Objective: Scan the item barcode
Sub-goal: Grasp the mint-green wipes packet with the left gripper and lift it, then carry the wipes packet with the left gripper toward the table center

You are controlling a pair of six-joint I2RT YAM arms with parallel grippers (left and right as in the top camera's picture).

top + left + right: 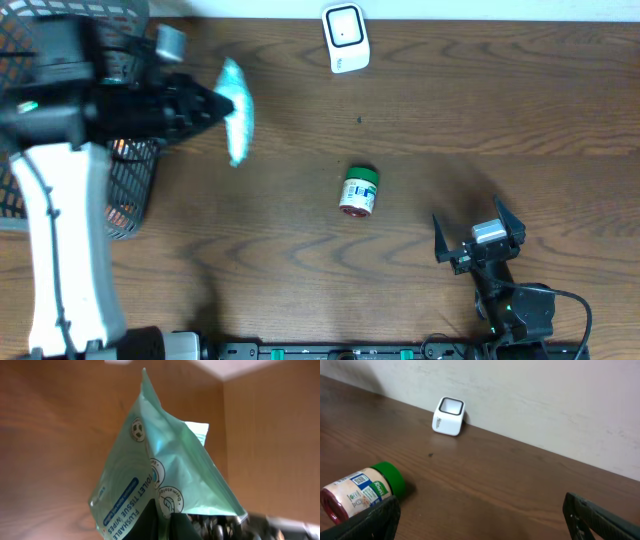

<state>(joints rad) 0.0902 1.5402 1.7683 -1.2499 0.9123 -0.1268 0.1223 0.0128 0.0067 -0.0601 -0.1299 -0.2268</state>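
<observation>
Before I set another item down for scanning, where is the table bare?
Bare wood lies between the white box-shaped scanner and the green-capped plastic jar, and across the far right. Crowded: the left, where the grey basket stands and the left gripper holds the teal wipes pouch.

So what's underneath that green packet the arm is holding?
Only brown table shows around the wipes packet, gripped by the left gripper. The patch straight beneath it is covered from above.
</observation>
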